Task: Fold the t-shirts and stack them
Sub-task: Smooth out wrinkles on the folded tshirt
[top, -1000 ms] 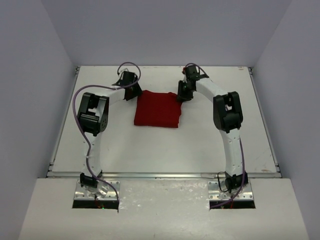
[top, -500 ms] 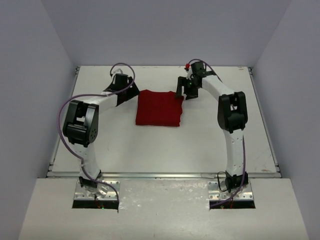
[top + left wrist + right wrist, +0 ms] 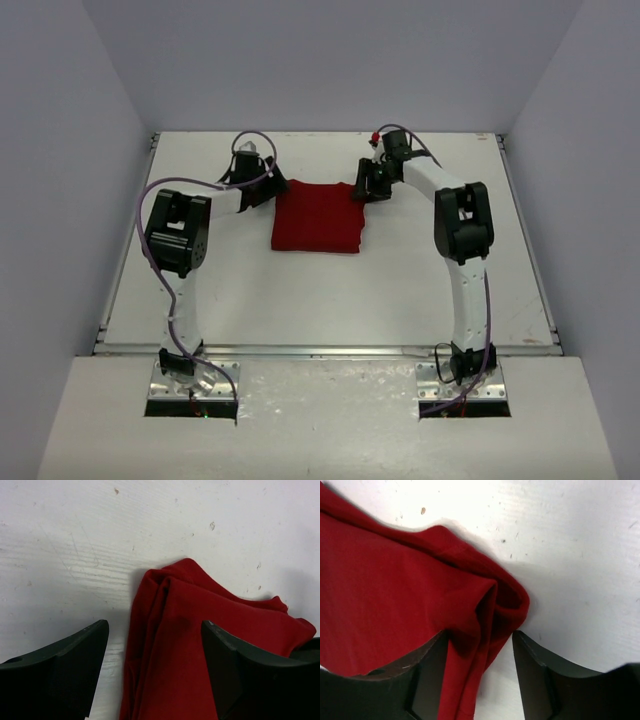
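Observation:
The dark red t-shirt (image 3: 316,216) lies folded into a flat rectangle at the middle of the white table (image 3: 330,290). My left gripper (image 3: 268,188) is low at its far left corner. In the left wrist view the gripper (image 3: 154,626) is open wide, and the layered corner of the shirt (image 3: 200,645) lies between the jaws. My right gripper (image 3: 362,188) is at the far right corner. In the right wrist view the gripper (image 3: 481,636) is open more narrowly and straddles the rolled corner fold of the shirt (image 3: 395,590). One finger (image 3: 427,672) rests on the cloth.
The table has a raised rim and grey walls on three sides (image 3: 90,120). Both arms arch from their bases at the near edge towards the far half. Purple cables loop above each wrist (image 3: 250,135).
Both wrists rose and spread slightly from the shirt's far corners half a second ago, then came back down onto them. The left elbow swung left and back. The shirt stays flat.

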Action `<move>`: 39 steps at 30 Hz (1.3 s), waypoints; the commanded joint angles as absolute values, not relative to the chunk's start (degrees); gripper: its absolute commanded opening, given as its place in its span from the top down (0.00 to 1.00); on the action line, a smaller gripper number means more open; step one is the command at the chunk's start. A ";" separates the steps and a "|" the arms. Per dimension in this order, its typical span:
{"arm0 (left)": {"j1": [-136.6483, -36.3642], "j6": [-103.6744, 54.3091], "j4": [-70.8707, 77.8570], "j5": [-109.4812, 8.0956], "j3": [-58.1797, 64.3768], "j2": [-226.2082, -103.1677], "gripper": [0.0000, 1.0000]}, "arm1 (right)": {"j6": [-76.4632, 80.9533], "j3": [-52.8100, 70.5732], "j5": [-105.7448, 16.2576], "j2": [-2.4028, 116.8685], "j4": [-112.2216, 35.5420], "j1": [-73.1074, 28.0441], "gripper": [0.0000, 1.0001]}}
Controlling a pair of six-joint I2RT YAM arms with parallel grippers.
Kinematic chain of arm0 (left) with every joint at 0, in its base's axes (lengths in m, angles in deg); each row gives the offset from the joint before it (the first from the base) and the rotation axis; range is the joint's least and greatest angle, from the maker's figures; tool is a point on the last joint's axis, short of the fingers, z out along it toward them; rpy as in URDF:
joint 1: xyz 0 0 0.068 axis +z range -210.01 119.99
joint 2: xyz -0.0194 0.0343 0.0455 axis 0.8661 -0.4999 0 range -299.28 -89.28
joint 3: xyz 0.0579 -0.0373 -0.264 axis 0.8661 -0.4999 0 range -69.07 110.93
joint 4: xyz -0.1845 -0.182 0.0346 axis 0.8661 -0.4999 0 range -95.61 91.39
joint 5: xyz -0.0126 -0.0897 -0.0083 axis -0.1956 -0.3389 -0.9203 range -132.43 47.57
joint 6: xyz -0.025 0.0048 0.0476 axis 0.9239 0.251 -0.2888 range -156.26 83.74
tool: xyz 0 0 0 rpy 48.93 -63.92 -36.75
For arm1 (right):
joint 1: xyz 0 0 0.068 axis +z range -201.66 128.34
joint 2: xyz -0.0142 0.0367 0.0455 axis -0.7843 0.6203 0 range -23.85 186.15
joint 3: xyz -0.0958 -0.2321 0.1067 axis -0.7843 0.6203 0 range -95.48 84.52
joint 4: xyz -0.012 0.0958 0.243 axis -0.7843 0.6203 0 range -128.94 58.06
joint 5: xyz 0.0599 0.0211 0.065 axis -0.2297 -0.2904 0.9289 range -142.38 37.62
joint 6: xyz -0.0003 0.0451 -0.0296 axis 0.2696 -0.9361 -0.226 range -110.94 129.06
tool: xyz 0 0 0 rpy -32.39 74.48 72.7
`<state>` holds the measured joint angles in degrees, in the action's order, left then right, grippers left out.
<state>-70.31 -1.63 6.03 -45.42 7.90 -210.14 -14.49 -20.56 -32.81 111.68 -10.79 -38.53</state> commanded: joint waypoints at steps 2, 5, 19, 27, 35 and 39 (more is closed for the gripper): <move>-68.88 -3.21 8.33 -49.11 9.06 -212.06 0.27 | -13.79 -23.50 -31.20 112.91 -15.03 -38.65 0.48; -68.88 -3.13 9.47 -50.07 8.19 -211.54 0.27 | -12.83 -25.69 -30.94 114.66 -15.56 -38.65 0.48; -68.88 -2.95 14.22 -52.19 4.05 -209.51 0.28 | -9.66 -29.40 -9.76 119.33 -19.42 -38.65 0.54; -68.88 -1.37 10.62 -47.18 0.73 -206.09 0.28 | -11.06 -27.02 -23.63 116.25 -19.78 -40.49 0.42; -68.88 -1.37 14.39 -50.43 -2.18 -204.59 0.28 | -12.75 -23.93 -13.36 111.76 -24.53 -44.28 0.45; -68.88 -1.19 15.71 -51.13 -2.80 -204.77 0.28 | -11.69 -27.10 -13.62 113.35 -22.24 -44.01 0.53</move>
